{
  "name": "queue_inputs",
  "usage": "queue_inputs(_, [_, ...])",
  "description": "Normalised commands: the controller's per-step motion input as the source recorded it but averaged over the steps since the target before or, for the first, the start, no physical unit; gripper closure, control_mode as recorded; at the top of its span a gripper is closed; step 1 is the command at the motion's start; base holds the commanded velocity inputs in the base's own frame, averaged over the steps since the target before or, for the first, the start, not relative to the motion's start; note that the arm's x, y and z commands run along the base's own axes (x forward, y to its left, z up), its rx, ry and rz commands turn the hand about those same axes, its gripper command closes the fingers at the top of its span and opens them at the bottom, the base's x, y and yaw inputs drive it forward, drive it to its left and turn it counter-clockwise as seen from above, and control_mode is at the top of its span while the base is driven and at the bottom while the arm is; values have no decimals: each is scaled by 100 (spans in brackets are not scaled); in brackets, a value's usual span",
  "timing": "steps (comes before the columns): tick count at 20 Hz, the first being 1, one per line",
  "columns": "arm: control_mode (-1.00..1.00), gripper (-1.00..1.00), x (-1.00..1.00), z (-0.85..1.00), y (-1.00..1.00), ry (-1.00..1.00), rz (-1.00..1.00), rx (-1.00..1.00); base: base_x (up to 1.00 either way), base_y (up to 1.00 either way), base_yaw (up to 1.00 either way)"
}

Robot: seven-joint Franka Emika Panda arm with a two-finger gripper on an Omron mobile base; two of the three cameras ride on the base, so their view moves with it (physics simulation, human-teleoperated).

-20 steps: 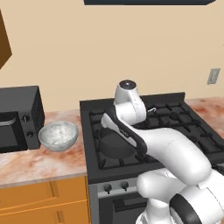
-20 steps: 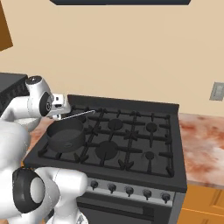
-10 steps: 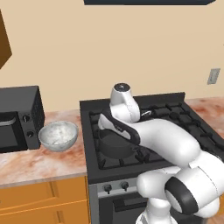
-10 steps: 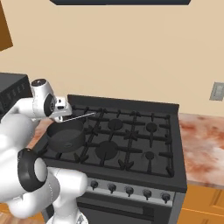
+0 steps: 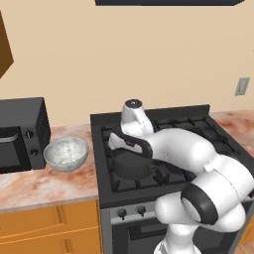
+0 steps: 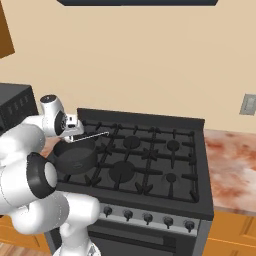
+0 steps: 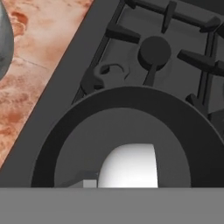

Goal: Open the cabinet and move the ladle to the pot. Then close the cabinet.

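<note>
Nearest the hand camera, the pale rounded bowl of the ladle [image 7: 129, 165] hangs just over the open mouth of the pot [image 7: 127, 131], inside its rim as seen from above. From the right base view the end effector [image 6: 75, 131] is clamped on the bowl end of the ladle [image 6: 92, 135], whose thin straight handle sticks out level over the stove [image 6: 150, 165] toward the middle burners. The pot [image 6: 75, 156] sits on the front left burner directly beneath it; whether the ladle touches the pot cannot be told.

The ladle looks light, stiff and smooth, likely slippery metal, so a pinch near the bowl with the long handle free may let it swivel; a hold on the handle nearer its middle would probably balance better. The pot looks heavy and stable.

Farther left, a speckled silver bowl [image 5: 66, 153] rests on the tabletop [image 5: 34, 181] beside a black microwave [image 5: 22, 131]. A corner of the orange cabinet [image 5: 5, 49] shows at the upper left. No brand, label or writing is readable anywhere.
</note>
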Motion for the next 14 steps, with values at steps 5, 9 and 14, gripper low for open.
queue_inputs(5, [-100, 100, 14, -23, 1, 0, 0, 0, 0, 0, 0])
queue_inputs(9, [-100, 100, 4, -21, 0, 0, 0, 0, 0, 0, 0])
queue_inputs(14, [-100, 100, 0, -21, 0, 0, 0, 0, 0, 0, 0])
